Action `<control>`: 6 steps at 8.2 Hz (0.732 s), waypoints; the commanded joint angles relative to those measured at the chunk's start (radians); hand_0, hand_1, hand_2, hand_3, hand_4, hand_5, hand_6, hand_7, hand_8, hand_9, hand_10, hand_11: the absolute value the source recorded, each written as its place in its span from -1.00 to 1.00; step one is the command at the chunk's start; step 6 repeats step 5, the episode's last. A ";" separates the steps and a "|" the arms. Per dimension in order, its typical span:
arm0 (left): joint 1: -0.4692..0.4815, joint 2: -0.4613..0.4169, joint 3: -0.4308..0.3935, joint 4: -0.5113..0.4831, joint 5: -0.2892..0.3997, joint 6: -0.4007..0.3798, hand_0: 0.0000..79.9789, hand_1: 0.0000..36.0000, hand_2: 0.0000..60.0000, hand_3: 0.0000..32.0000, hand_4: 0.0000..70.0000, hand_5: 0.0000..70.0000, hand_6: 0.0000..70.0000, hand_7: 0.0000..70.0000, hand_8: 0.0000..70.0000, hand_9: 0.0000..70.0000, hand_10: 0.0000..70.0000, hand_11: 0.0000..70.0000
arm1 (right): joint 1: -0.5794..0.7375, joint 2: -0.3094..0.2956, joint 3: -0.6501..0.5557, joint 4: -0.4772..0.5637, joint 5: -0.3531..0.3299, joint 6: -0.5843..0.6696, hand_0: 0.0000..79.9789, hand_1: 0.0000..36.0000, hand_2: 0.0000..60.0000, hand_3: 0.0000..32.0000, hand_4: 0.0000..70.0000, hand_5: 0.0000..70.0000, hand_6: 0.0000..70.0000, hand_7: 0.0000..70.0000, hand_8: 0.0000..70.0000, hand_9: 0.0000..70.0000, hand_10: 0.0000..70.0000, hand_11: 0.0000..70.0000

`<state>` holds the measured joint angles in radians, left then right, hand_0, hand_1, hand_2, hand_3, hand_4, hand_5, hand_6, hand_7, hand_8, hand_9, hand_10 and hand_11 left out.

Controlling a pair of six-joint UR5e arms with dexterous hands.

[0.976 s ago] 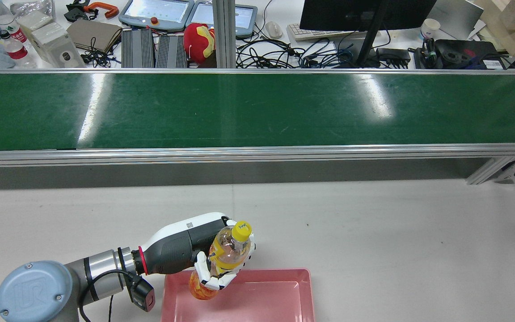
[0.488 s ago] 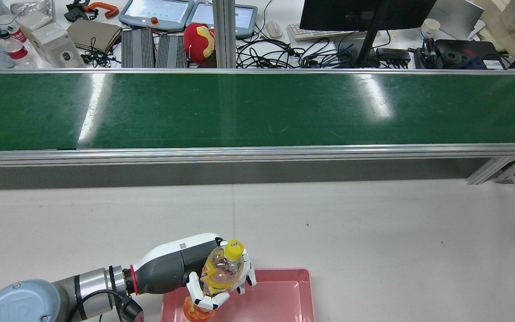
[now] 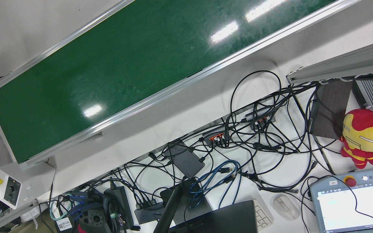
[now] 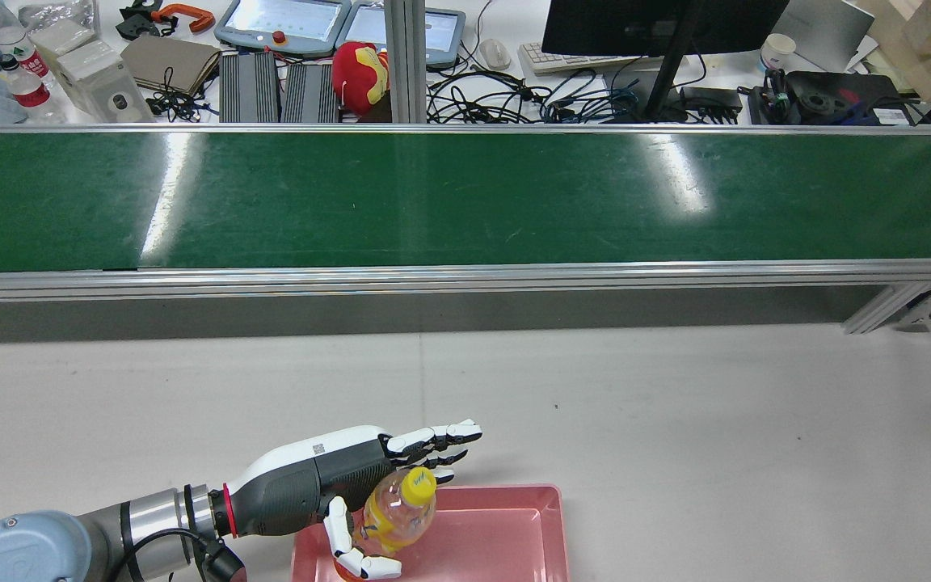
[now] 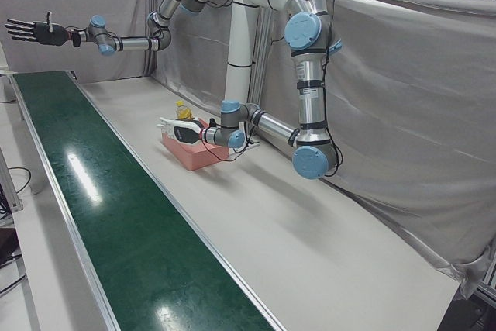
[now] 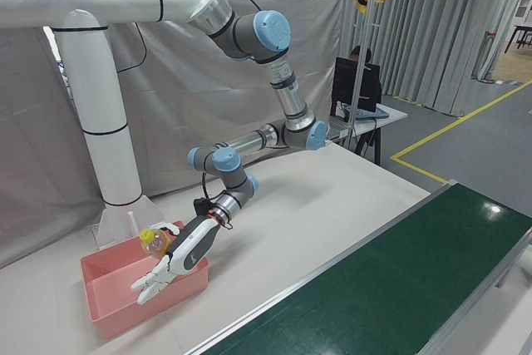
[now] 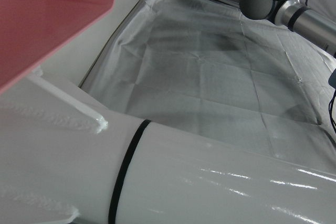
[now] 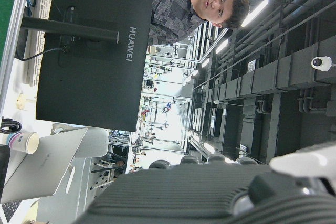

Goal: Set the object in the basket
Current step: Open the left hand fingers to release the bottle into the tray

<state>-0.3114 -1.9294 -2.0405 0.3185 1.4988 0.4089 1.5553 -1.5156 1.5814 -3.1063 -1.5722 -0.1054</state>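
A clear bottle (image 4: 397, 509) with a yellow cap, yellow label and orange drink stands in the left end of the pink basket (image 4: 506, 537). My left hand (image 4: 368, 473) is open beside it. Its fingers (image 4: 441, 436) stretch out past the cap and its thumb lies low by the bottle's base. The right-front view shows the same hand (image 6: 179, 259), bottle (image 6: 154, 241) and basket (image 6: 108, 301). The left-front view shows them too: hand (image 5: 177, 131), bottle (image 5: 183, 108), basket (image 5: 192, 156). My right hand (image 5: 31, 31) is raised far off over the belt's end, fingers spread and empty.
The green conveyor belt (image 4: 465, 198) with its metal rail runs across the table beyond the basket. A bare grey tabletop (image 4: 676, 420) lies between them. Beyond the belt is a desk with cables, a monitor and a red plush toy (image 4: 359, 74).
My left hand has come down toward the near edge with the bottle, set it into the basket, and opened its fingers off it.
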 commanded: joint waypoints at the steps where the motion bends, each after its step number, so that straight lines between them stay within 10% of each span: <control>1: -0.002 0.001 -0.003 -0.001 0.000 -0.001 0.65 -0.96 -1.00 -0.36 -0.88 -0.66 -1.00 -1.00 -0.87 -0.87 -0.83 -0.71 | -0.001 0.000 0.000 0.000 0.000 0.000 -1.00 -1.00 -1.00 -1.00 -1.00 -1.00 -1.00 -1.00 -1.00 -1.00 -1.00 -1.00; 3: -0.011 0.000 -0.022 -0.004 0.001 -0.012 0.50 -1.00 -1.00 -0.32 -0.90 -0.64 -1.00 -1.00 -0.87 -0.86 -0.84 -0.73 | 0.000 0.000 0.000 0.000 0.000 0.000 -1.00 -1.00 -1.00 -1.00 -1.00 -1.00 -1.00 -1.00 -1.00 -1.00 -1.00 -1.00; 6: -0.113 0.033 -0.121 -0.003 0.001 -0.071 0.81 -0.88 -1.00 -0.56 -0.84 -0.51 -1.00 -1.00 -0.83 -0.80 -0.82 -0.68 | -0.001 0.000 0.000 0.000 0.000 0.000 -1.00 -1.00 -1.00 -1.00 -1.00 -1.00 -1.00 -1.00 -1.00 -1.00 -1.00 -1.00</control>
